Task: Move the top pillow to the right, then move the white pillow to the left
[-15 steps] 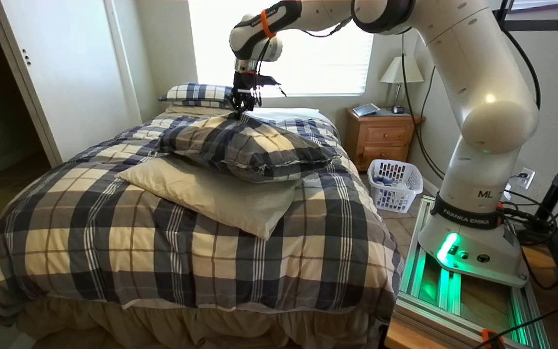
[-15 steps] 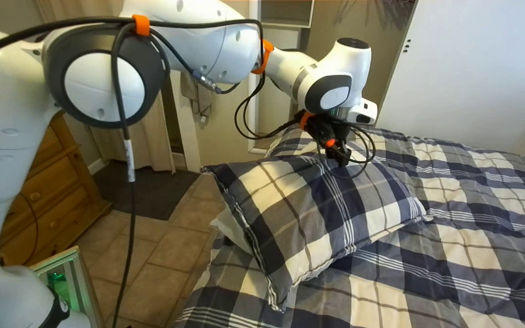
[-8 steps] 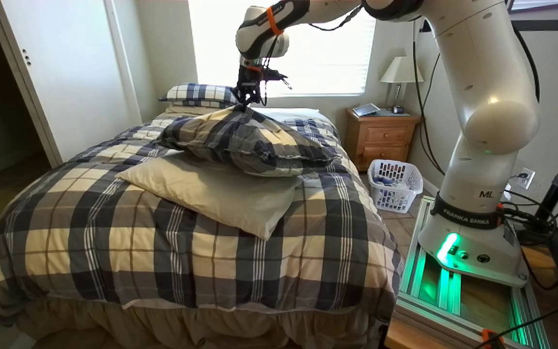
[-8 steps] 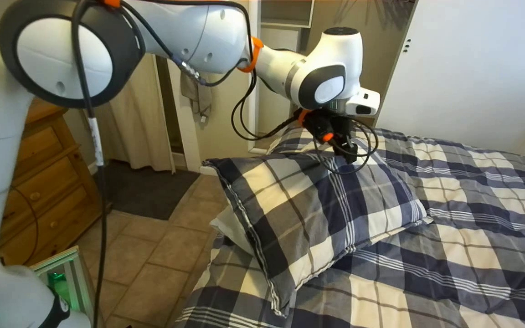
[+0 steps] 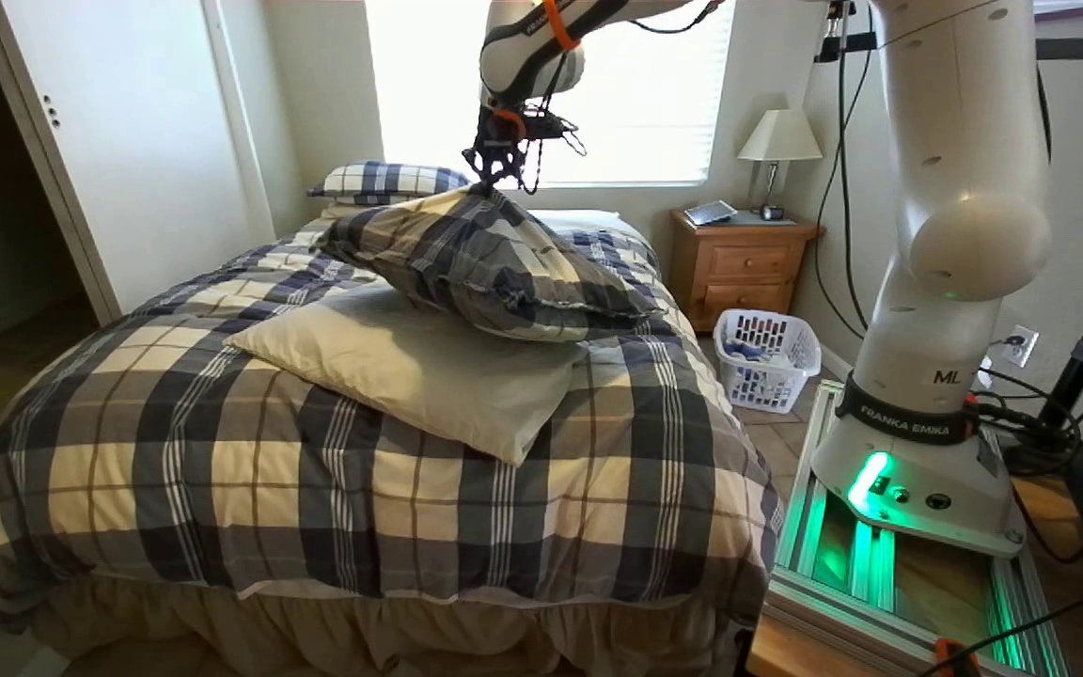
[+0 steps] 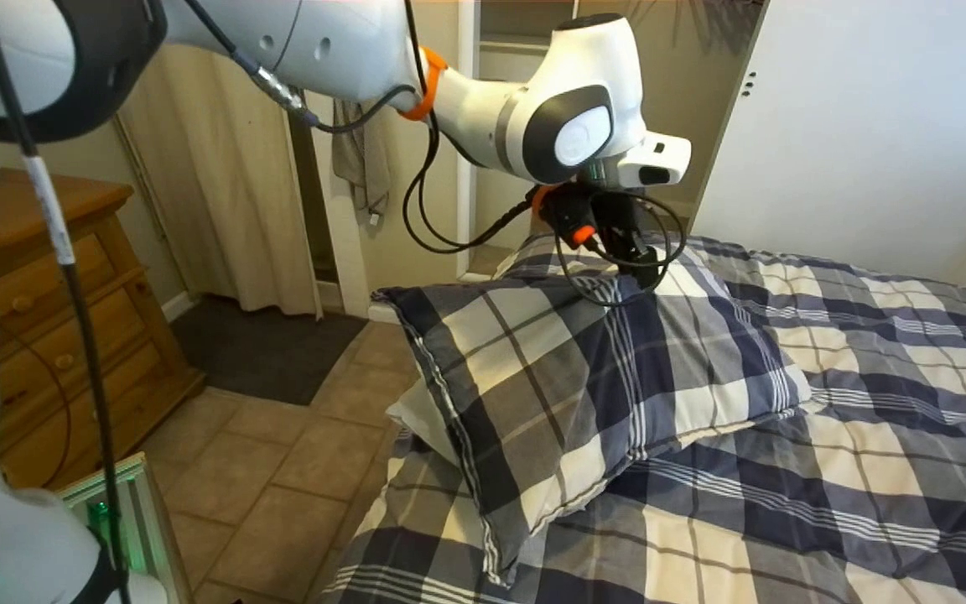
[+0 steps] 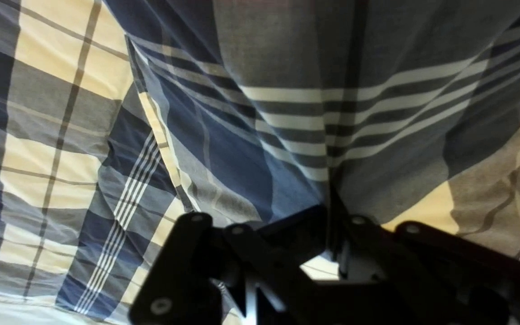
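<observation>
Fingers pinch plaid top pillow; white pillow partly beneath.

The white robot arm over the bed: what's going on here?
The white, jointed Franka arm has its black two-finger gripper shut on the plump navy, grey and cream plaid pillow, the cloth peaked up at the grip. The pillow isn't fully lifted. It partly covers the plain cream-white rectangular pillow, which lies on the matching plaid bedspread. The plaid pillow's move doesn't look finished.

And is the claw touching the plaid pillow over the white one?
Touching: the wrist view shows the gripper pinching the plaid pillow into a fold.
</observation>
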Tool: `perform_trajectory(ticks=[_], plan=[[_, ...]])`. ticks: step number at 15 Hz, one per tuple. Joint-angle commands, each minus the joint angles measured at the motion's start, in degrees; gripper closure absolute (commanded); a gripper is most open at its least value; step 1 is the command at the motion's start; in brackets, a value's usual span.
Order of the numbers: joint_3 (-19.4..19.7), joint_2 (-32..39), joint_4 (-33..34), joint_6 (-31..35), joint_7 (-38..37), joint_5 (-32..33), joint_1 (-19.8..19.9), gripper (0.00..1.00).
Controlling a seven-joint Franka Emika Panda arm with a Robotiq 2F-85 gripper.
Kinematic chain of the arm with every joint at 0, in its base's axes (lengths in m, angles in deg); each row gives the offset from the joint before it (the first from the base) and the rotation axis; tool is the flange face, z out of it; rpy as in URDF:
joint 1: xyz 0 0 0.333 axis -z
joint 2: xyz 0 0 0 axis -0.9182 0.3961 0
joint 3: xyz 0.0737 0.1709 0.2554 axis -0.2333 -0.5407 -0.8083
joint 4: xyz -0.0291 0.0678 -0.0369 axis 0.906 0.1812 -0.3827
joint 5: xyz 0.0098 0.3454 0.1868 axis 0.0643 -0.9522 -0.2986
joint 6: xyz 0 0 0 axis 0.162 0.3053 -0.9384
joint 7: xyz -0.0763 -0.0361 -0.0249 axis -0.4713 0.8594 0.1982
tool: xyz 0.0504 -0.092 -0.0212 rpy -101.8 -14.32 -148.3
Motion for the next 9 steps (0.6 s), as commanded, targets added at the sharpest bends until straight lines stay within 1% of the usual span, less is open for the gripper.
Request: perform_trajectory(ticks=[1,4,7,9], plan=[[2.82,-8.39,-7.45,4.1,-4.79,6.98,-1.4,1.0],[4.27,-12.37,-10.68,5.4,-8.36,12.93,-1.23,1.0],[5.31,-15.43,-12.69,5.18,-9.62,21.35,-0.36,1.0],[5.44,-17.13,-13.85,4.97,-9.87,25.24,0.68,1.0]])
